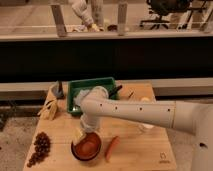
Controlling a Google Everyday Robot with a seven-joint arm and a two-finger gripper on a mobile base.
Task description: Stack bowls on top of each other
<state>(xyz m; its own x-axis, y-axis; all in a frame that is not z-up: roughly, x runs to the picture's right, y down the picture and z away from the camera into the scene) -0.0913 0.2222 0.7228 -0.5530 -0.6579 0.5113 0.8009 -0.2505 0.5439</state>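
Orange-red bowl (86, 146) nested in purple bowl (76, 153) near bench (145, 150) front edge; hand (80, 135) at rim, state indiscernible.

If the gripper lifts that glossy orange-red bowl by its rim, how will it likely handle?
The glossy orange-red bowl looks rigid, so it probably keeps its shape. Its shiny surface suggests it may slip in a rim pinch. Its round form seems nested in a darker purple bowl, which might drag along. The gripper sits at its left rim.
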